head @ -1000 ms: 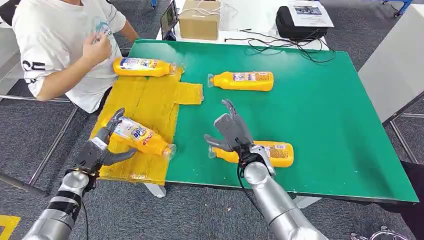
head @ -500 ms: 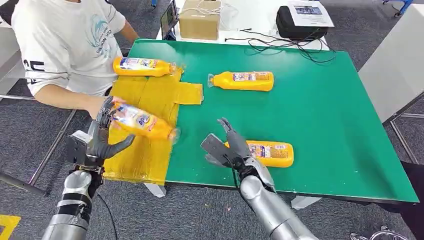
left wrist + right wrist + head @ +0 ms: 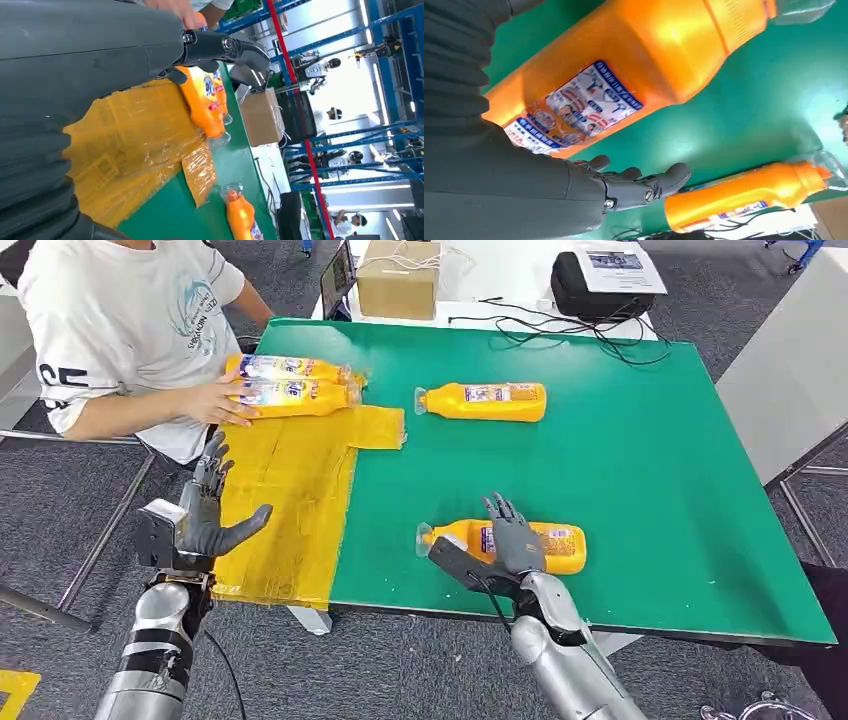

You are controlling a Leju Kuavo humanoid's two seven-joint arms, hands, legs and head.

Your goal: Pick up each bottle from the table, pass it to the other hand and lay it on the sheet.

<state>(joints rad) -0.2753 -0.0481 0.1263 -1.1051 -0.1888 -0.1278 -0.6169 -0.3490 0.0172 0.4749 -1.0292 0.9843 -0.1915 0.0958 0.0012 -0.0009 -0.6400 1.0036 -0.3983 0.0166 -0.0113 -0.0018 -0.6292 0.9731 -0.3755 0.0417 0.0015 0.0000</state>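
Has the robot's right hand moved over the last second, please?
Yes. The right hand has dropped from above the green table toward its near edge and now sits over the nearest orange bottle, fingers apart.

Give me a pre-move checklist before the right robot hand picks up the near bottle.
1. Left robot hand free to receive: ok, fingers apart, holding nothing.
2. Right robot hand lined up with near bottle: ok, it lies over the bottle's middle.
3. Right robot hand's grip closed on the bottle: not yet; the right wrist view shows fingers extended beside it.
4. Yellow sheet has room: ok, its near half is bare.
5. Person's hand off the sheet: not ok, it rests on the two bottles at the far end.
6. Far bottle out of the way: ok, lying apart on the green table.
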